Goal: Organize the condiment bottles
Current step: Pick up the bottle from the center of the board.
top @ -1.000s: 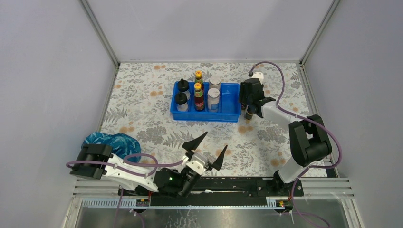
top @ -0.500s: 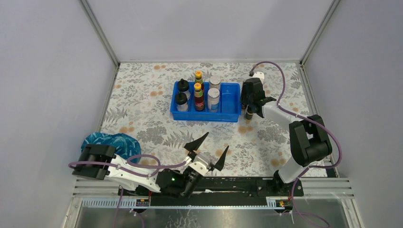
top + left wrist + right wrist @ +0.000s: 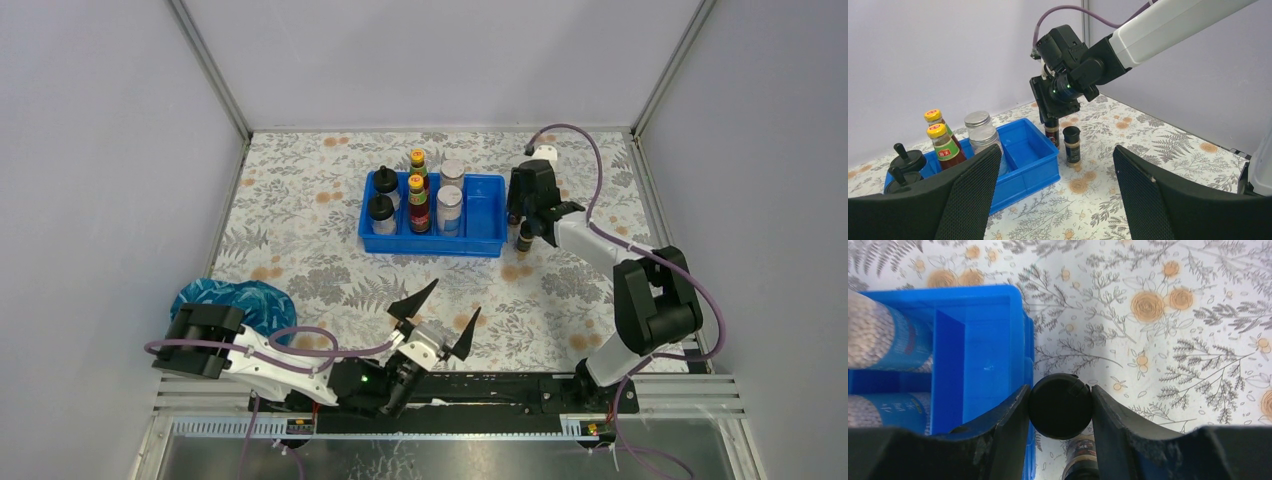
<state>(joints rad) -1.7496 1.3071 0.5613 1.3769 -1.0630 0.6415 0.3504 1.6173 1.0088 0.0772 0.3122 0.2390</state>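
My right gripper (image 3: 1060, 407) is shut on the black cap of a tiny dark bottle (image 3: 1051, 134), just outside the right wall of the blue tray (image 3: 487, 215). A second tiny black-capped bottle (image 3: 1072, 145) stands free on the table beside it. Inside the tray stand two black-domed bottles (image 3: 382, 207), two red-labelled bottles with yellow caps (image 3: 417, 200) and two silver-lidded jars (image 3: 449, 206). The tray's right compartment (image 3: 983, 355) holds nothing. My left gripper (image 3: 436, 316) hangs open near the table's front edge, far from all the bottles.
A crumpled blue-green cloth (image 3: 236, 300) lies at the front left beside the left arm. The flowered tablecloth (image 3: 300, 220) covers the table, with grey walls close on three sides. The right arm's purple cable (image 3: 590, 170) loops above the back right corner.
The right gripper's fingers have closed onto the tiny bottle's cap. The left arm shifted slightly, then stayed still.
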